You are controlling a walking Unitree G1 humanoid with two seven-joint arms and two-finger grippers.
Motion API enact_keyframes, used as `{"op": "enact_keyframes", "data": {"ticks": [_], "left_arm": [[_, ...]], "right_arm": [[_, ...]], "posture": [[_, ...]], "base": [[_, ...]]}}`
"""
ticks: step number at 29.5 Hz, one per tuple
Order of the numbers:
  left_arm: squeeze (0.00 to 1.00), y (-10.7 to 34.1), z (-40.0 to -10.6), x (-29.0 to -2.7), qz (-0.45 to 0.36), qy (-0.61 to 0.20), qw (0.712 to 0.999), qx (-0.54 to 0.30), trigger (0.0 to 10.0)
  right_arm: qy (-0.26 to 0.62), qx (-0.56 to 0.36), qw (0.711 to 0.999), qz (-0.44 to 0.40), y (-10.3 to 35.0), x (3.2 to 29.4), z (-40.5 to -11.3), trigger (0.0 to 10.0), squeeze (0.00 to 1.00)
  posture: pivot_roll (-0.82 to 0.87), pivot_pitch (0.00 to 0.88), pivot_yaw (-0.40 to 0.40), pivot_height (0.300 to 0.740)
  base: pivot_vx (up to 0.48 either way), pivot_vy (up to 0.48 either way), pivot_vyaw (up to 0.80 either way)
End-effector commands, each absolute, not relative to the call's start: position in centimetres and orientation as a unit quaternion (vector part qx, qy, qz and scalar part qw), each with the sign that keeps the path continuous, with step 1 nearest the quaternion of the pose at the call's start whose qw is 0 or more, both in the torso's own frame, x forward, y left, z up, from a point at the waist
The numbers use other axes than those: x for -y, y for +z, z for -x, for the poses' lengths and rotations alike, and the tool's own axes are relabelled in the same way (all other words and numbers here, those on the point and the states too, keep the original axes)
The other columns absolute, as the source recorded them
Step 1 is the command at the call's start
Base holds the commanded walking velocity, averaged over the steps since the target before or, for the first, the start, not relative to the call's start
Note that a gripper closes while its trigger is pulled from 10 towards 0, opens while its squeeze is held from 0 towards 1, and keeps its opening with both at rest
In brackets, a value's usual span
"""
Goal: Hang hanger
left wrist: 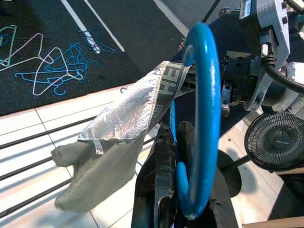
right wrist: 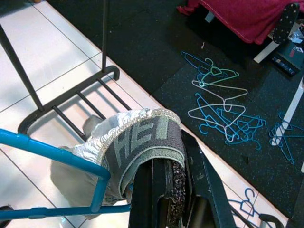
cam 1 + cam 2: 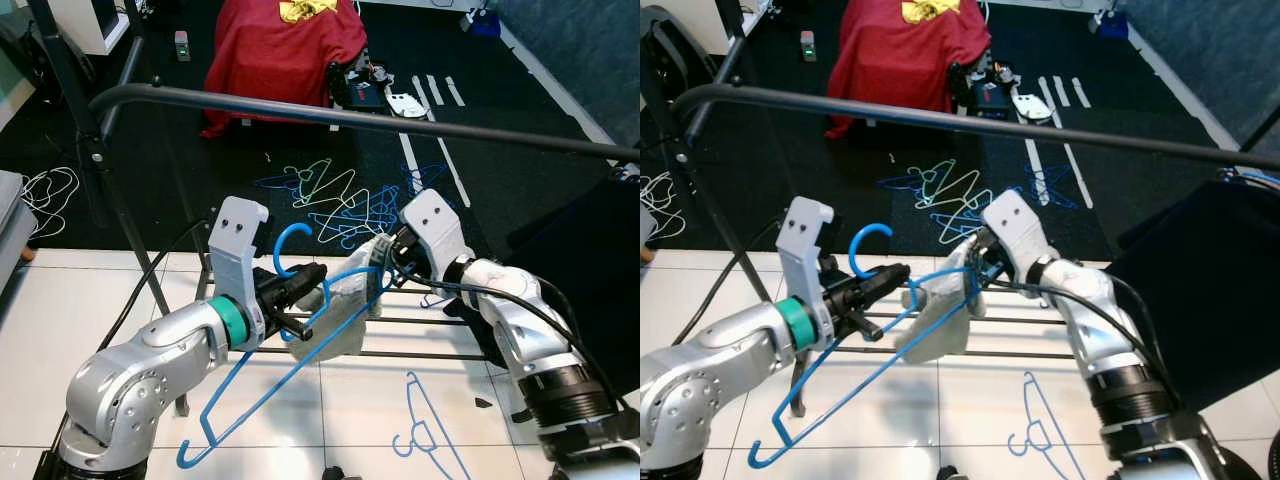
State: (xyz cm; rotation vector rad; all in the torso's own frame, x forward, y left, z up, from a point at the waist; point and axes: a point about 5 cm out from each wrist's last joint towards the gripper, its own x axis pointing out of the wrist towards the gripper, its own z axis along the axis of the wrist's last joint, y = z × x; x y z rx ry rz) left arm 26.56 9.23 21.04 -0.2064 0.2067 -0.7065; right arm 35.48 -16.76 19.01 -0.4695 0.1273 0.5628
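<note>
A blue plastic hanger is held at its neck by my left gripper, which is shut on it; its hook curls upward below the black clothes rail. A grey garment with a lettered waistband hangs behind the hanger, not on it. My right gripper is shut on that waistband, just right of the left gripper. The garment's body hangs down between the two grippers. The rail runs across above both arms.
The rack's black base bars lie on the white tiles under the grippers. A loose blue hanger lies on the floor at front right. Several hangers are heaped on the dark carpet behind. A red-covered seat stands farther back.
</note>
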Motion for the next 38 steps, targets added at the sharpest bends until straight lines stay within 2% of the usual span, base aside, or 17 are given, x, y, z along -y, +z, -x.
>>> {"op": "enact_keyframes", "data": {"ticks": [1,19,26,29,34,35,38], "left_arm": [[0.0,20.6,-26.6,-9.2,0.101,-0.34,0.929,-0.107,10.0],[0.0,20.5,-27.0,-9.7,0.098,-0.324,0.935,-0.108,10.0],[0.0,21.0,-26.0,-8.7,0.131,-0.379,0.91,-0.106,10.0],[0.0,20.9,-25.3,-8.0,0.124,-0.401,0.902,-0.103,10.0],[0.0,20.3,-25.3,-8.4,0.088,-0.376,0.917,-0.101,10.0],[0.0,20.0,-25.4,-9.4,0.059,-0.349,0.93,-0.097,10.0],[0.0,19.9,-25.3,-10.4,0.038,-0.324,0.941,-0.091,10.0]], "right_arm": [[0.275,-0.065,0.933,0.223,18.8,17.1,-35.2,10.0,0.0],[0.275,-0.065,0.933,0.223,18.8,17.1,-35.2,10.0,0.0],[0.273,-0.066,0.934,0.222,18.6,17.1,-35.3,10.0,0.0],[0.281,-0.06,0.934,0.213,18.6,16.2,-35.4,10.0,0.0],[0.293,-0.053,0.933,0.203,18.0,15.3,-35.5,10.0,0.0],[0.309,-0.049,0.928,0.202,17.7,14.7,-35.5,10.0,0.0],[0.324,-0.049,0.921,0.209,17.2,14.2,-35.5,10.0,0.0]], "posture": [[-0.04,0.13,0.0,0.74],[-0.04,0.129,0.001,0.74],[-0.04,0.128,0.001,0.74],[-0.04,0.128,0.001,0.74],[-0.01,0.125,-0.014,0.74],[0.01,0.122,-0.033,0.74],[0.03,0.116,-0.055,0.74]], "base": [[0.0,0.0,0.0],[0.0,0.0,0.0],[0.0,0.0,0.0],[0.0,0.0,0.0],[0.0,0.0,0.0],[0.0,0.0,0.0],[0.0,0.0,0.0]]}}
